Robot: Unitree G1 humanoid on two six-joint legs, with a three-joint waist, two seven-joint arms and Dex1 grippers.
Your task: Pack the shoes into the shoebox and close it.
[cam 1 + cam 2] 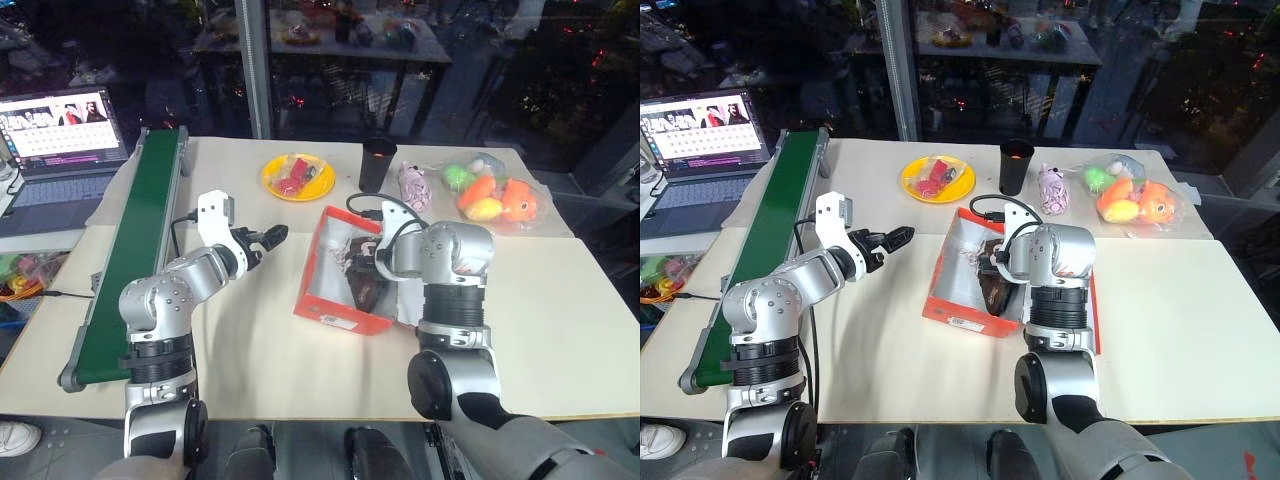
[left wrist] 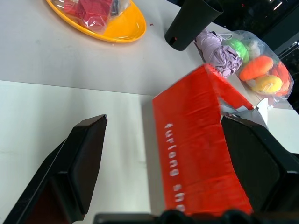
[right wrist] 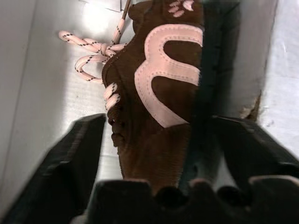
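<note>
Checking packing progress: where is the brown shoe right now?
The brown shoe lies on its side inside the open red-orange shoebox at the table's middle, directly under the open right gripper, its laces trailing over the white floor.

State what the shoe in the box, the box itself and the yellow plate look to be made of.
Shoe: probably suede, with a matte napped brown surface, a stitched pale side marking and woven cord laces.
Shoebox: cardboard by the look, with flat folded panels, matte red outside and white inside.
Yellow plate: likely plastic, smooth, evenly coloured and slightly glossy.
</note>
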